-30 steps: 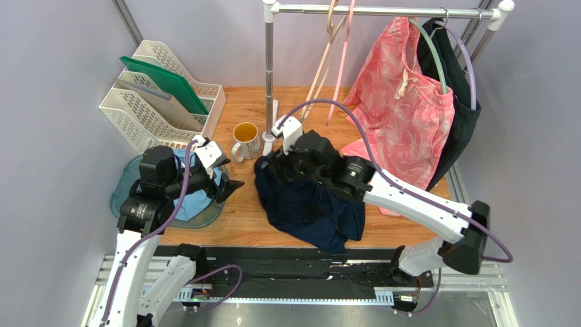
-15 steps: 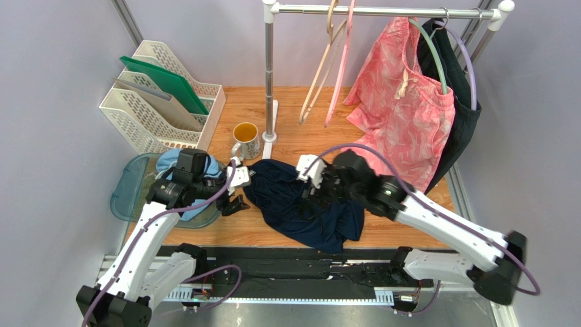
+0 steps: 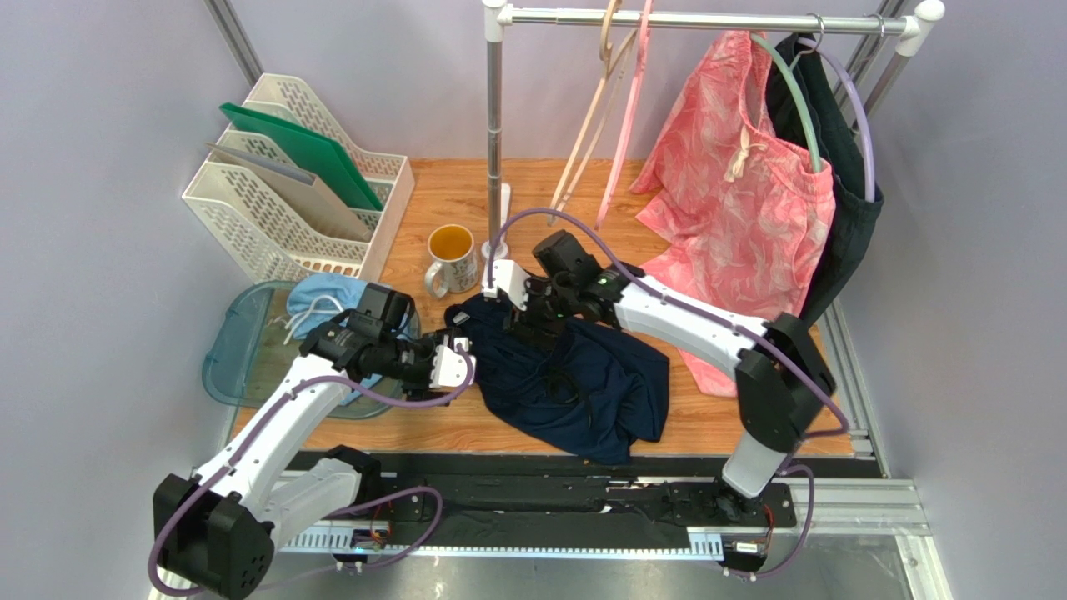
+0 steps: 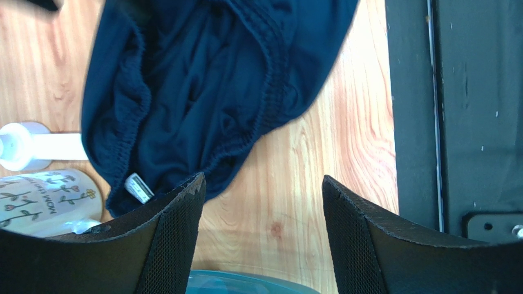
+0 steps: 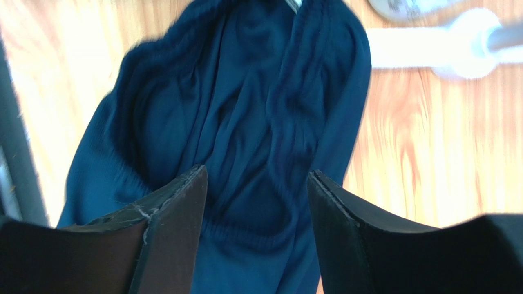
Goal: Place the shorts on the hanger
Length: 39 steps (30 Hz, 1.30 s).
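I see crumpled dark navy fabric shorts [image 3: 576,381] on wooden tabletop [image 3: 438,425]; left hand [image 4: 263,187] and right hand [image 5: 258,177] both released, empty.

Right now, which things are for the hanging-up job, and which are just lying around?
For the job:
- dark navy blue fabric shorts
- thin pink plastic hanger

Just lying about:
- cream patterned mug
- white plastic file rack
- pink patterned shorts, already hanging
- light blue garment

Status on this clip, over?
Left gripper open, right gripper open, both empty. Shorts crumpled on table, unheld. Hanger on rail. Mug near shorts.
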Motion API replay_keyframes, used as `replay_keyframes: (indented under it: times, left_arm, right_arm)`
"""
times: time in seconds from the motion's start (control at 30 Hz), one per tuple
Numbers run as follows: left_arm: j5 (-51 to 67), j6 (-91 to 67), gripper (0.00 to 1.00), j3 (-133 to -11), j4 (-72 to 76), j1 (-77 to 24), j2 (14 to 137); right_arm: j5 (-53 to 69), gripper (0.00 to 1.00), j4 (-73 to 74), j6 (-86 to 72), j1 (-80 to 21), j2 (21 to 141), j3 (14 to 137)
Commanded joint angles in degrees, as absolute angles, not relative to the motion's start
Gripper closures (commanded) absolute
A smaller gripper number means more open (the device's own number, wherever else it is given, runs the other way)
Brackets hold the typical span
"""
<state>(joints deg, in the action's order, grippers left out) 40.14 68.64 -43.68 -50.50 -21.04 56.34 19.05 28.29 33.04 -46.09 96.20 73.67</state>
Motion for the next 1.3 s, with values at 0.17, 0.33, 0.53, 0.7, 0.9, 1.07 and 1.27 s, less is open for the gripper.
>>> replay_keyframes:
  times: [0.17,0.33,0.53,0.7,0.9,1.07,1.27]
  left_arm:
    - [40.34,75.32,0.25,-40.25,-51.06,-21.36,52.73]
    - [39.73,78.13,0.24,-40.61,-50.45,-22.32,55.45]
    - [36.39,76.38,0.25,-40.25,-42.57,-26.54,59.32]
    - [34.19,77.25,0.25,-41.39,-36.57,-28.47,66.95]
    - [30.68,80.67,0.31,-41.31,-35.15,-29.88,73.73]
    - [28.65,81.48,0.74,-40.34,-42.08,-30.06,68.5]
    - [31.28,78.22,1.0,-42.79,-55.7,-30.06,49.18]
  right_arm:
    - [21.01,0.38,25.05,38.76,-46.23,110.21,82.97]
    - [17.67,0.39,24.17,40.43,-45.97,113.11,83.5]
    - [17.41,0.78,24.08,39.81,-44.56,112.15,83.85]
    - [16.17,1.0,25.66,39.11,-44.56,110.74,84.29]
    - [15.47,1.0,27.77,36.39,-44.74,104.43,81.84]
    - [15.03,1.0,31.81,34.98,-45.7,96.96,78.49]
    - [13.28,1.0,41.55,29.19,-48.07,85.62,75.59]
